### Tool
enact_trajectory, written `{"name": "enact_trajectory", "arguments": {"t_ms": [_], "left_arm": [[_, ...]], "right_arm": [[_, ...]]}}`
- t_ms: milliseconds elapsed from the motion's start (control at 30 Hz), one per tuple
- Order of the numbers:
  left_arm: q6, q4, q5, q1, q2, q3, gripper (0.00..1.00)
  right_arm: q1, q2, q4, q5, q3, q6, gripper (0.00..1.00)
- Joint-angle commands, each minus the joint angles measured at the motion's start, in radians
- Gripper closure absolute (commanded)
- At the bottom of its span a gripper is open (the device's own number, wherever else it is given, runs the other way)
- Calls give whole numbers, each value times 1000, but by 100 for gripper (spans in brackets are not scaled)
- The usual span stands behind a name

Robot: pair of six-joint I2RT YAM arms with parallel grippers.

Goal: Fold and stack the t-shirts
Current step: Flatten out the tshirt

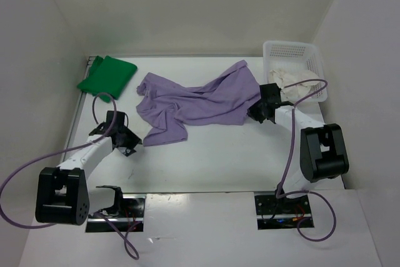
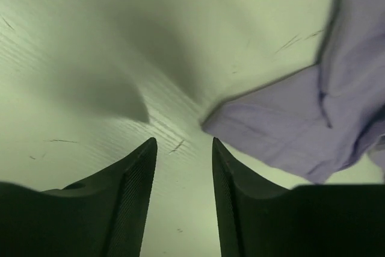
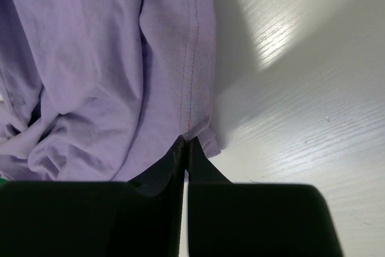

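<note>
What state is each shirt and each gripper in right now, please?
green t-shirt: folded, lying flat at far left.
lavender t-shirt: unfolded, crumpled across the table.
cream t-shirt: bunched inside the basket.
left gripper: open, empty.
right gripper: shut on the lavender t-shirt's edge.

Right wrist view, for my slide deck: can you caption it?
Right tool shut on the hem of the lavender shirt, over the white table.

The left arm (image 1: 87, 154) stretches low and forward from its base, elbow bent. The left hand (image 2: 183, 145) points down at the bench, fingers parted with nothing between them. The right arm (image 1: 294, 120) angles inward, and the right hand (image 3: 183, 144) has its fingers pressed together, pinching the hem of the lavender t-shirt (image 3: 90, 58).
</note>
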Motion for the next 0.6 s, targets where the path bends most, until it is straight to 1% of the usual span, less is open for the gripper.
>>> {"name": "enact_trajectory", "arguments": {"t_ms": [0, 33, 67, 100, 300, 367, 467, 500, 533, 567], "left_arm": [[-26, 101, 42, 4, -6, -45, 49], [-26, 126, 73, 4, -6, -65, 47], [-26, 147, 82, 4, -6, -85, 43], [-26, 173, 82, 4, -17, -111, 43], [0, 222, 72, 4, -3, -113, 42], [10, 223, 55, -13, 28, -95, 46], [10, 246, 55, -51, 100, -56, 49], [10, 236, 27, -63, 126, -44, 54], [1, 236, 17, -86, 126, -33, 56], [1, 236, 7, -87, 140, -21, 57]], "right_arm": [[12, -51, 10, 0, 9, -10, 99], [12, -51, 10, 0, 0, -10, 99], [21, -51, 19, -9, 0, -10, 99], [21, -51, 20, -9, 0, -10, 99], [54, -51, 20, -9, -11, -10, 99], [54, -51, 20, -9, -11, -10, 99], [63, -60, 20, -9, -20, -10, 99], [63, -71, 20, 0, -20, -10, 99], [63, -71, 20, 0, -20, -10, 99], [63, -80, 20, 9, -20, -10, 98]]}}
